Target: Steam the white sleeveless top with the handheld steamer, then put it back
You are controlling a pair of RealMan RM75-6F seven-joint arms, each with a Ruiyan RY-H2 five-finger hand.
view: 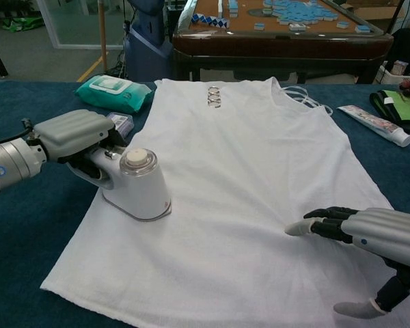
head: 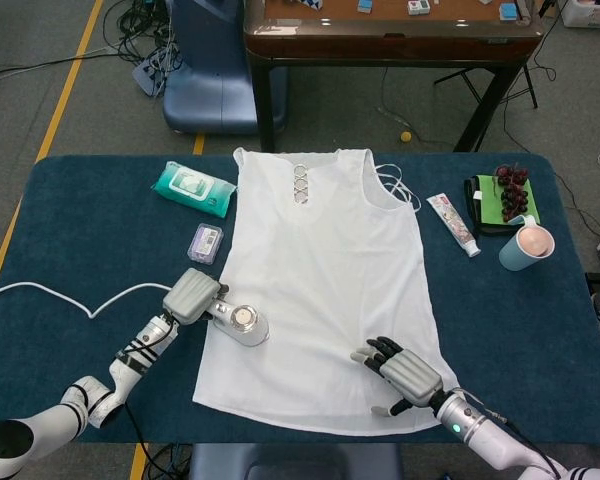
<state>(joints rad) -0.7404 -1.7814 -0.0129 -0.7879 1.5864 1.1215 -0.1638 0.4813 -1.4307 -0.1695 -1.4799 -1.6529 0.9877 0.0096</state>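
Note:
The white sleeveless top (head: 325, 270) (view: 260, 171) lies flat on the blue table, neck toward the far edge. My left hand (head: 192, 295) (view: 75, 133) grips the handle of the white handheld steamer (head: 242, 322) (view: 138, 186), whose head rests on the top's left edge. A white cord (head: 70, 295) trails from it to the left. My right hand (head: 405, 372) (view: 369, 236) presses its spread fingertips on the top's lower right part and holds nothing.
A green wipes pack (head: 193, 188) (view: 114, 92) and a small clear box (head: 205, 243) lie left of the top. A toothpaste tube (head: 453, 223) (view: 377, 124), grapes on a green cloth (head: 507, 195) and a teal cup (head: 527, 246) sit at the right.

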